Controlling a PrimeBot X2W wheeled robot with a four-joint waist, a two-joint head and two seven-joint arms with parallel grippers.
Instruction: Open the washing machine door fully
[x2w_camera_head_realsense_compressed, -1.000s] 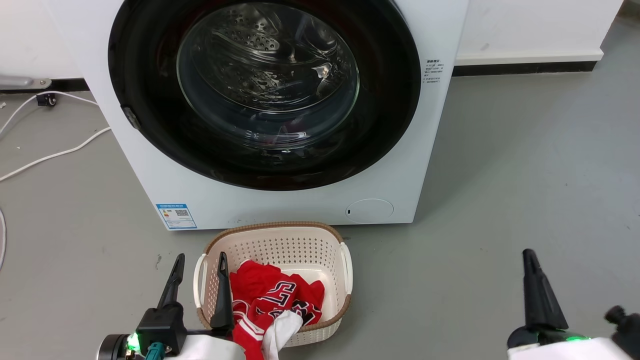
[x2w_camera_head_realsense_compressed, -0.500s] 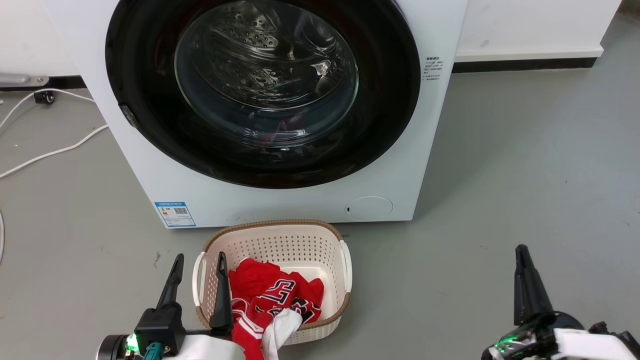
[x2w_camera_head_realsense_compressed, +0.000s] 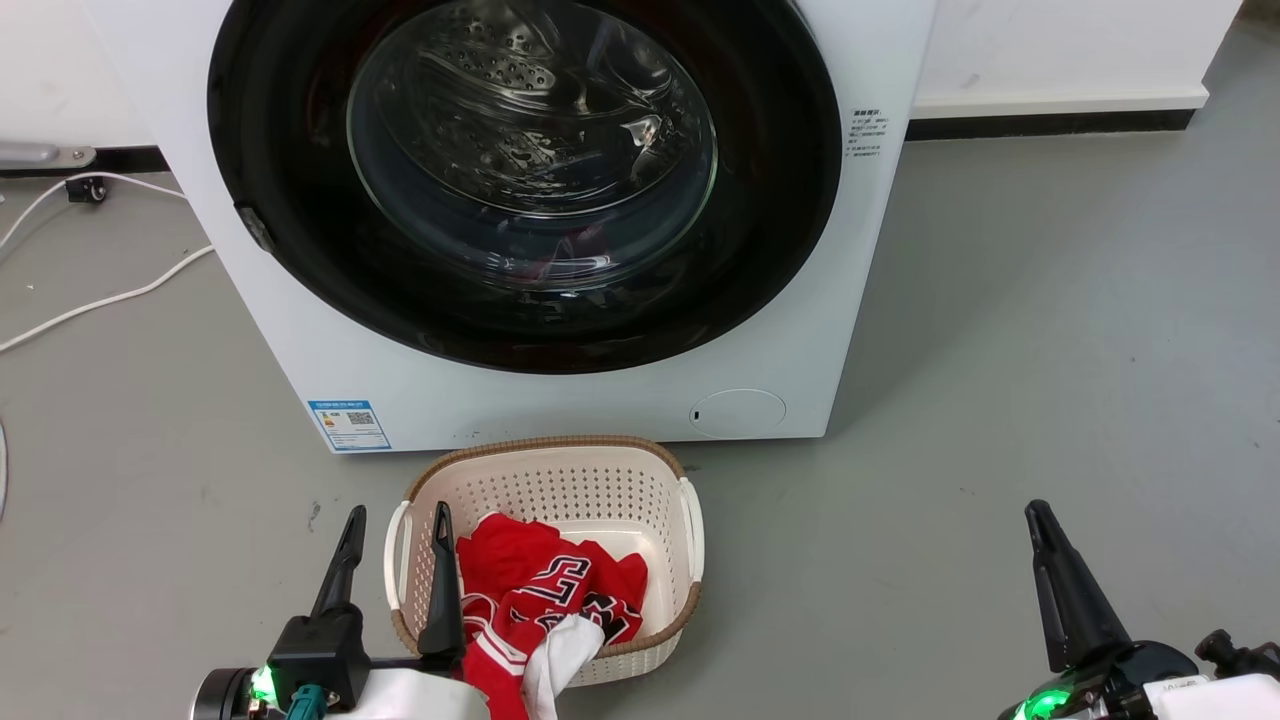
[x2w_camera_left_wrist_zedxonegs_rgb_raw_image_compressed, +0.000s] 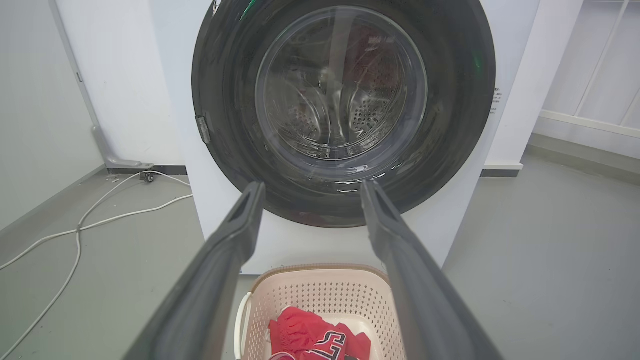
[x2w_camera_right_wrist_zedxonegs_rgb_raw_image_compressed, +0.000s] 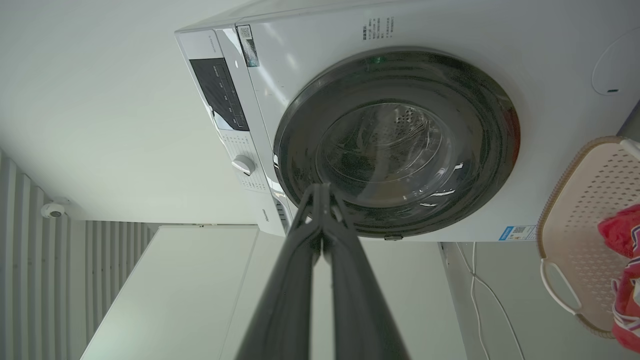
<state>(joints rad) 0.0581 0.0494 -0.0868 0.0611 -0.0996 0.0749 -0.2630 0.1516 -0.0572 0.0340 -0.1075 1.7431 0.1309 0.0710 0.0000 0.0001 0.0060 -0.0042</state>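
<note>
Head view: the washing machine (x2w_camera_head_realsense_compressed: 600, 400) stands white on the grey floor, its top cut off by the upper edge.
Door: the washing machine door (x2w_camera_head_realsense_compressed: 770, 200) lies closed flat against the front, its upper arc out of frame. Glare on the glass blurs the drum, and I cannot identify a reddish smear low behind it.
Basket: the basket (x2w_camera_head_realsense_compressed: 545, 445) sits on the floor just in front of the machine.
Garment: a red garment (x2w_camera_head_realsense_compressed: 540, 585) lies inside and spills over the near rim, hiding part of it.
Left gripper: my left gripper (x2w_camera_head_realsense_compressed: 400, 512) has its fingers spread with nothing between them, one either side of the basket's left wall, well short of the door.
Right gripper: my right gripper (x2w_camera_head_realsense_compressed: 1040, 520) reads as one spike here. In the right wrist view its fingertips (x2w_camera_right_wrist_zedxonegs_rgb_raw_image_compressed: 311, 215) are pressed together, empty, clear of the door.
Sticker: the blue label sticker (x2w_camera_head_realsense_compressed: 348, 425) has print too small to read.
</note>
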